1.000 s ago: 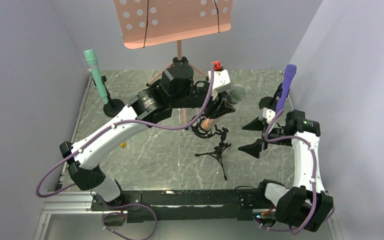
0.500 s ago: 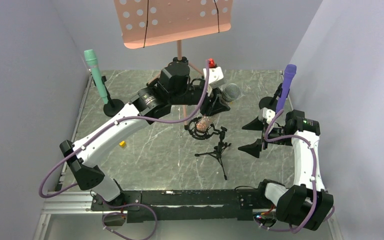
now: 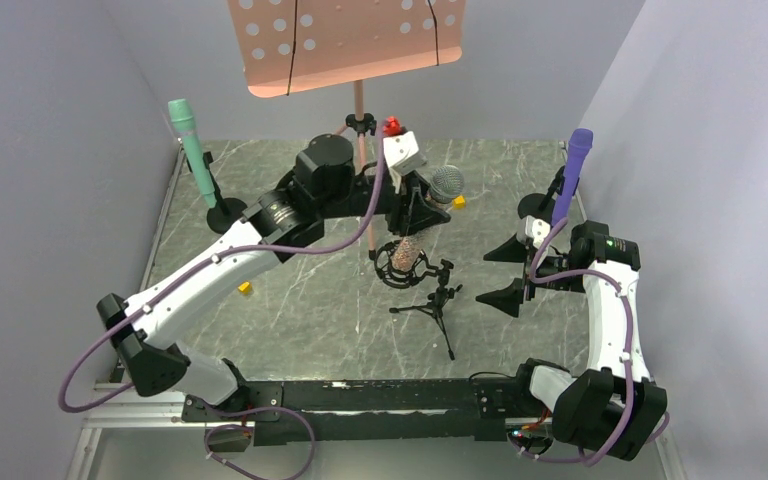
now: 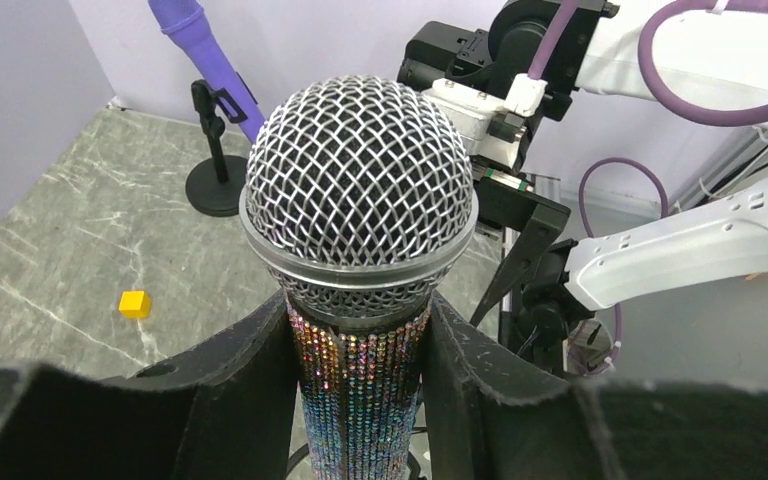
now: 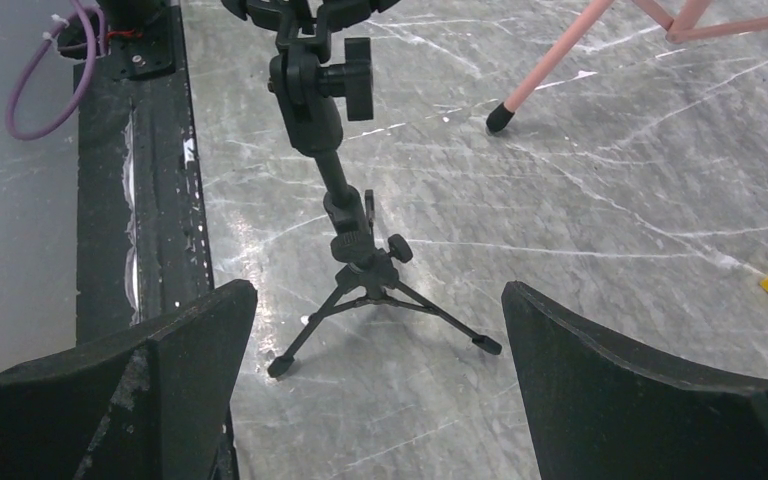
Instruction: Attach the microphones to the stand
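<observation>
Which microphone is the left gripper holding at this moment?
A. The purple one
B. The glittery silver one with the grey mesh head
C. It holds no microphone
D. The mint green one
B: in the left wrist view, the left gripper clamps the glittery silver microphone just below its mesh head, while the mint green microphone and the purple microphone stand apart on their own bases.

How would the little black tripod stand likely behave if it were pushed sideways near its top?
Probably tippy: the tripod stand has short, thin legs under a tall stem that carries the shock mount. It looks light, so it may also slide on the smooth marbled tabletop rather than hold its place.
</observation>
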{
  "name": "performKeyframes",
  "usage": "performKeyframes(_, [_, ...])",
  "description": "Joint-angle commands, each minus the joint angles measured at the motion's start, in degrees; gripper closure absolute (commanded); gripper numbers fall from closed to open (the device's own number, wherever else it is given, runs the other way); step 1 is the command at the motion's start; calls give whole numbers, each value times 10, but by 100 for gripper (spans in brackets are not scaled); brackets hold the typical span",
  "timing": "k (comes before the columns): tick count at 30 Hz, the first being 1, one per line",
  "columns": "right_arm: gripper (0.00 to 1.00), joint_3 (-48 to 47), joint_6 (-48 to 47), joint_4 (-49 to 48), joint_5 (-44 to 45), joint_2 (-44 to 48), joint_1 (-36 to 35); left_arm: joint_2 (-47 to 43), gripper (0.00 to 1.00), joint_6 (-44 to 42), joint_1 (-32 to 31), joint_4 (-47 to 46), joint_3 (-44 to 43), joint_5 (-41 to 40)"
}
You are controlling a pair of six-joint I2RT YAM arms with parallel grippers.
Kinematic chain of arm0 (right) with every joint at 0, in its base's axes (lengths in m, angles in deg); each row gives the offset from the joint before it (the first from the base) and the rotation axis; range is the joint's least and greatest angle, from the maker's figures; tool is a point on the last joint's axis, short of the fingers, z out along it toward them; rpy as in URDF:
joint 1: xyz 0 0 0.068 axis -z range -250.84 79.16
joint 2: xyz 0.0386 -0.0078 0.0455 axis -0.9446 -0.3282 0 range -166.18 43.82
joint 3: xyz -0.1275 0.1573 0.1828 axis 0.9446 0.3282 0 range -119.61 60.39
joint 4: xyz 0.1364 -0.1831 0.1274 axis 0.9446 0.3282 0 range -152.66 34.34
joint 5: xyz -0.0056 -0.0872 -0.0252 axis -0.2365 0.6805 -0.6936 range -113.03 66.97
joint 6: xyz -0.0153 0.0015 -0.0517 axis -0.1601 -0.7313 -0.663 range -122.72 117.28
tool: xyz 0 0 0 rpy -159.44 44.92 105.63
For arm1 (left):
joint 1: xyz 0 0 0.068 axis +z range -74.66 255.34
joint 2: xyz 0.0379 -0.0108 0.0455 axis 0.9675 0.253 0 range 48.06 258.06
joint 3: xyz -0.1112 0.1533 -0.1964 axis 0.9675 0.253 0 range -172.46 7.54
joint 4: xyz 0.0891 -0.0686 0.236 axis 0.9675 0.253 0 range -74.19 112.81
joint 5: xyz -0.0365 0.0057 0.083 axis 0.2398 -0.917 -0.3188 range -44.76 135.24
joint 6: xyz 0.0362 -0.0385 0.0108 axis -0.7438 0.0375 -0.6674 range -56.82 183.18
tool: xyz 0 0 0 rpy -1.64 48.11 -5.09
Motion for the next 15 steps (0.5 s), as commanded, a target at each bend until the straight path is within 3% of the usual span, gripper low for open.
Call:
performKeyframes(1, [0,-5,-30,15,-13,-5,-1,-62,100,48,0,-95,55,-31])
performKeyframes(15, [0,-11,-24,20,-28,-19,-16,-103,100,40,1,-224,164,-84])
